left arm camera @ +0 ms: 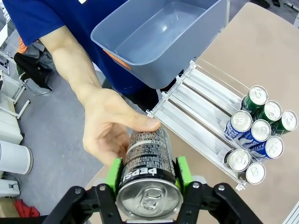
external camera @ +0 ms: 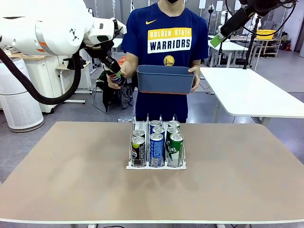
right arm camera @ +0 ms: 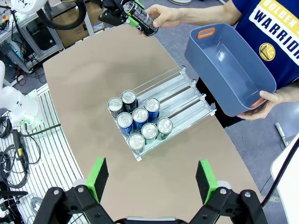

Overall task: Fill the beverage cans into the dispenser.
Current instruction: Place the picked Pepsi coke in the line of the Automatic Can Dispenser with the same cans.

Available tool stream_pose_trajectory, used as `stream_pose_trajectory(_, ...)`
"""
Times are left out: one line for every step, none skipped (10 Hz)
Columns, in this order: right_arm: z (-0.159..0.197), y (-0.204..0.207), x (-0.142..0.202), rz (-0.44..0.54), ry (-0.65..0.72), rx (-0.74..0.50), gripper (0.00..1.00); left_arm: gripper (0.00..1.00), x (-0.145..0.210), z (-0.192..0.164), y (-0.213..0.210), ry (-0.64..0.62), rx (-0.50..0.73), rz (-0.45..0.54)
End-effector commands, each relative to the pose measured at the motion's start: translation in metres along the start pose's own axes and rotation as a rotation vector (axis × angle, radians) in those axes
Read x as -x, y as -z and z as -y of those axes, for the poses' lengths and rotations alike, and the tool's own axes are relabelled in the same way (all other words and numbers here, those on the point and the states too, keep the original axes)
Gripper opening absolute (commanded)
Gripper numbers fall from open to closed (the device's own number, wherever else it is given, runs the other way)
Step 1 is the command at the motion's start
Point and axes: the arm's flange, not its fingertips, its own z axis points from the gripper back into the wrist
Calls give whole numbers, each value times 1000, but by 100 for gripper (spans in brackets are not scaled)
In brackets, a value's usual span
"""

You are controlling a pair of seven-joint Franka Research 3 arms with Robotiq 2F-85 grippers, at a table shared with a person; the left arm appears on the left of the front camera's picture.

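Our left gripper (left arm camera: 148,179) clamps the black Pepsi can (left arm camera: 148,170), a person's hand (left arm camera: 110,128) also on it, beyond the dispenser (external camera: 156,164). The dispenser sits nearer us, eight cans inside. Our right gripper (right arm camera: 152,177) hangs released high to the right of it.

Black Pepsi can (left arm camera: 148,168), white lettering; blue and green cans (external camera: 156,142); blue-grey bin (external camera: 166,79), orange handles; tan table (external camera: 71,171).

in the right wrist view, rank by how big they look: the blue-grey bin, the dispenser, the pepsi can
1. blue-grey bin, largest.
2. dispenser, slightly smaller; it lies farther from the camera than the raised bin, so their true order is unsure.
3. Pepsi can, clearly smallest, and farthest off.
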Motion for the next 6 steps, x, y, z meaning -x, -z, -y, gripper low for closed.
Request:
stream_pose_trajectory(0, -1, 0, -5, 3, -11, 100, 0, 2, -3, -1, 2, -3, -1)
stream_pose_trajectory(0, -1, 0, -5, 3, -11, 100, 0, 2, -3, -1, 2, -3, -1)
stream_pose_trajectory(0, -1, 0, -5, 3, -11, 100, 0, 2, -3, -1, 2, -3, -1)
stream_pose_trajectory(0, -1, 0, -5, 3, -11, 100, 0, 2, -3, -1, 2, -3, -1)
stream_pose_trajectory(0, -1, 0, -5, 3, -11, 100, 0, 2, -3, -1, 2, -3, -1)
stream_pose_trajectory(0, -1, 0, -5, 3, -11, 100, 0, 2, -3, -1, 2, -3, -1)
